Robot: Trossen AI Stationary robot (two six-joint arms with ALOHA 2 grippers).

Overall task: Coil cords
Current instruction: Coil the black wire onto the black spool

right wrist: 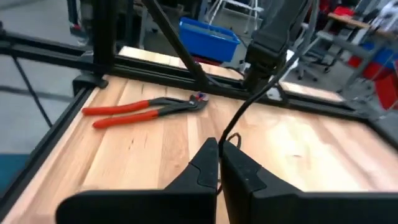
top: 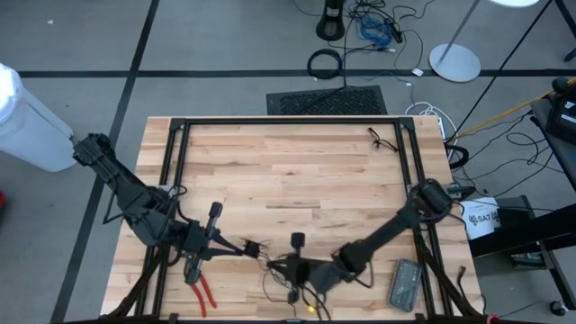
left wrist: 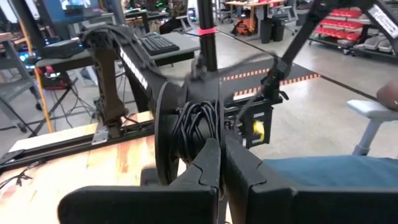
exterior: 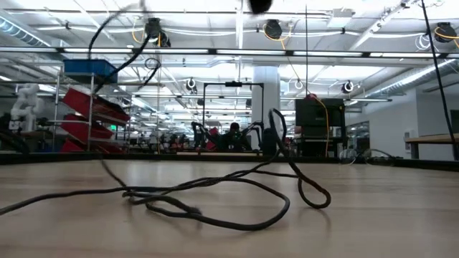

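Note:
The cord is thin and black. Part of it is wound into a bundle of turns beside a dark round disc, right at the tips of my left gripper, which is shut near the table's front left. My right gripper, close by to the right, is shut on a single strand leading up toward the left gripper. In the low view, slack loops of cord lie on the wooden table. My left gripper holds the wound bundle by its lower turns, pinched between the two fingers, which reach out about level. The bundle and disc stand upright above the fingertips, clear of the table. The fingers themselves hide the exact place of contact. My right gripper pinches one strand of the cord between its fingertips, coming nearly level from the table's right side. The strand rises from the fingers in a smooth curve toward the left gripper and is lifted off the table there.
Red-handled pliers lie at the front left, close under the left gripper. A grey flat device sits at the front right. Another small black cord lies at the far right. A black frame borders the table.

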